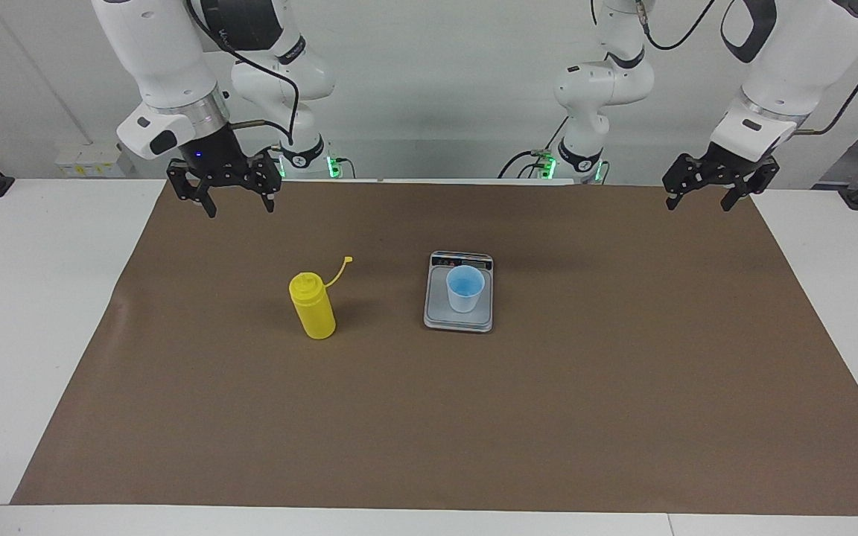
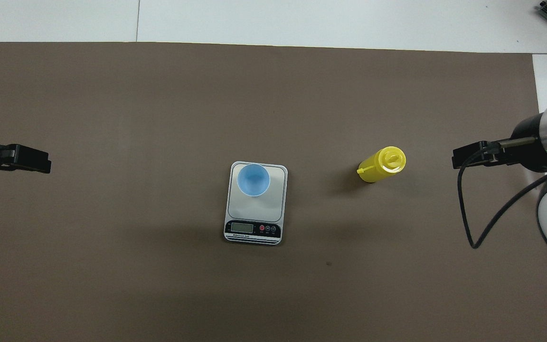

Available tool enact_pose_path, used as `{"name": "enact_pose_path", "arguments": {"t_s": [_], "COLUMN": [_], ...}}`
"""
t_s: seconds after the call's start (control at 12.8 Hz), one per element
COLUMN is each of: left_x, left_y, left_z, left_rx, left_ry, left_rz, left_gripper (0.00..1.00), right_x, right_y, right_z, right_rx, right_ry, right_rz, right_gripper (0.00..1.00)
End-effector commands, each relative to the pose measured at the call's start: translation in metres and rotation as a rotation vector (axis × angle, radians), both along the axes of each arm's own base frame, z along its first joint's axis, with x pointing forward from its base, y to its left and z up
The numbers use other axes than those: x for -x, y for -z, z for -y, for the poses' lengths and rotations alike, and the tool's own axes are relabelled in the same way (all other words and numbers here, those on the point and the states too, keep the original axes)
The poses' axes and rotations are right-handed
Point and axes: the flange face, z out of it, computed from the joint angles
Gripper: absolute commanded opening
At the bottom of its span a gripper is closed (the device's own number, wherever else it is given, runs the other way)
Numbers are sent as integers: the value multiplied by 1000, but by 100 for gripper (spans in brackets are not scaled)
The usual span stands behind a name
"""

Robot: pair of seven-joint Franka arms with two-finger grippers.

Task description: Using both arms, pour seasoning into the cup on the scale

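Note:
The yellow seasoning bottle [image 1: 312, 305] [image 2: 381, 164] stands upright on the brown mat, its cap strap hanging off toward the robots. Beside it, toward the left arm's end, lies the silver scale [image 1: 459, 320] [image 2: 273, 204] with the light blue cup [image 1: 465, 288] [image 2: 253, 179] upright on its plate. My right gripper [image 1: 239, 205] [image 2: 458, 159] hangs open and empty over the mat's right side, apart from the bottle. My left gripper [image 1: 698, 202] [image 2: 41, 165] waits open and empty over the mat's left side.
The brown mat [image 1: 474, 417] covers most of the white table [image 1: 27, 298]. A black cable [image 2: 466, 213] loops down from the right arm's wrist. The scale's display strip [image 2: 253, 228] faces the robots.

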Motion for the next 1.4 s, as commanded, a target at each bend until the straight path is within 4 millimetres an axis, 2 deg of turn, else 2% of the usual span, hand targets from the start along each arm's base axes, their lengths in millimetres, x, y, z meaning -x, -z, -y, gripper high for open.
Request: {"name": "enact_pose_path", "arguments": {"t_s": [0.0, 0.23, 0.47, 0.93, 1.32], "left_x": [8, 8, 8, 8, 8], "left_y": [-2, -2, -2, -2, -2], "left_z": [-2, -2, -3, -2, -2], "left_rx": [-14, -14, -14, -14, -14], "left_ry": [-9, -9, -10, -9, -9], "left_rz": [-5, -5, -5, -5, -5], "left_gripper": [100, 100, 100, 100, 100], "right_x": [9, 10, 12, 17, 18], "right_y": [-2, 0, 6, 9, 9], "right_z": [9, 8, 6, 14, 21], "right_rx": [7, 12, 32, 68, 11], "right_ry": [42, 65, 171, 169, 114], "right_rz": [-11, -12, -23, -35, -55], "right_gripper": [100, 100, 100, 100, 100]}}
